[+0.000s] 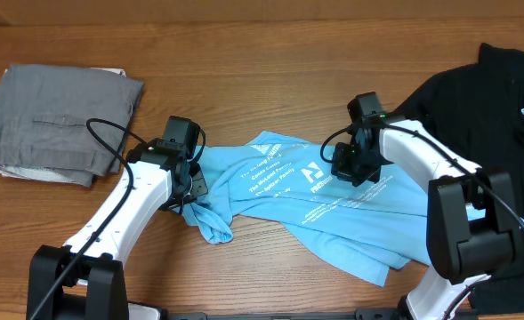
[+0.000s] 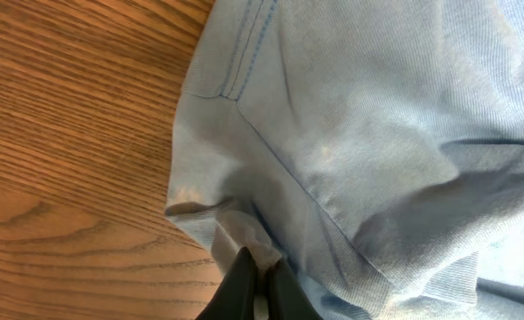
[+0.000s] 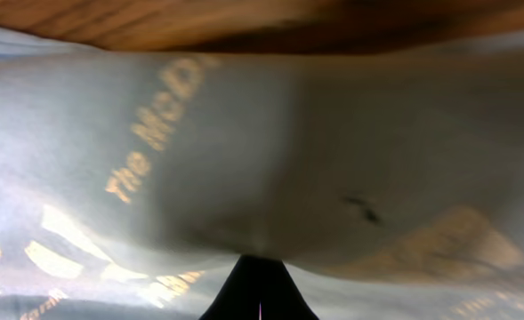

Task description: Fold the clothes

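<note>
1. Your light blue T-shirt (image 1: 333, 204) lies in a crumpled heap in the middle of the table (image 1: 270, 36). Its white words face up. It is not flat and not folded yet.
2. Your left end effector (image 1: 189, 182) is pressed together on the shirt's left edge, close to a seam. The left wrist view shows only a tiny tuck of cloth in the pinch, so I think this hold is weak.
3. Your right end effector (image 1: 355, 164) is pressed together on the shirt near its top edge, just beside the white words. In the right wrist view the cloth bunches into the tips, so it looks like a real pinch.
4. I think the job now is to open the shirt out flat. Lift both sides slowly and at the same time.
5. Pull the two sides apart gently until the cloth between them goes straight. Do not tug hard, or the small left pinch may slip out.
6. Watch the twisted lump (image 1: 213, 222) by your left arm. Lift high enough that it hangs loose and does not drag on the table.
7. Stay away from the folded grey clothes (image 1: 61, 124) on the left and the black cloth (image 1: 502, 89) on the right. Lay the shirt down between them.
</note>
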Robot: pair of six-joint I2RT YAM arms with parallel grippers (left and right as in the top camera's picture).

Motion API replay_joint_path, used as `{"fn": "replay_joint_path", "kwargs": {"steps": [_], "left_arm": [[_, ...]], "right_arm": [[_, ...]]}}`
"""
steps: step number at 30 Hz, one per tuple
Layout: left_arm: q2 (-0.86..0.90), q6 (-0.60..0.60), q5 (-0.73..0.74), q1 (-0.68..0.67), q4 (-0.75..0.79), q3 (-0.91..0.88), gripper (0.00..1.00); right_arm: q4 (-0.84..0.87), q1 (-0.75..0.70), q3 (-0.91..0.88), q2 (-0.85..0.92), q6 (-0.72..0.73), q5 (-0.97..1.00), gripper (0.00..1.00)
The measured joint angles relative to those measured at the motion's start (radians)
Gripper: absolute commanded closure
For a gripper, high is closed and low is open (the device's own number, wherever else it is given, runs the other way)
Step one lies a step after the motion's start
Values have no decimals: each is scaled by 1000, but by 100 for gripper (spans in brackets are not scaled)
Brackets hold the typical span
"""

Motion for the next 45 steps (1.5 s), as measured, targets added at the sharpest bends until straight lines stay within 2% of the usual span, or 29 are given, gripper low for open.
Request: {"fn": "replay_joint_path", "kwargs": {"steps": [10,15,21,28,35,40,42,45], "left_arm": [[0,0,11,0,31,-1,96],[0,0,17,0,44,-1,96],[0,0,17,0,60,-2,96],[-1,0,17,0,181,-53,96],[-2,0,14,0,229,-113,96],[-2,0,7,0,248,-114,96],[-2,0,5,0,250,-114,96],[-2,0,3,0,253,-114,96]], "right_arm": [[174,54,6,43,18,-18,96],[404,75,33,106,35,-64,96],[546,68,58,154,114,-97,96],[785,74,59,217,185,-82,96],[1018,128,62,293,204,-65,96],[1020,164,80,309,186,-82,96],[940,166,121,310,159,-99,96],[716,155,228,310,101,-120,96]]}}
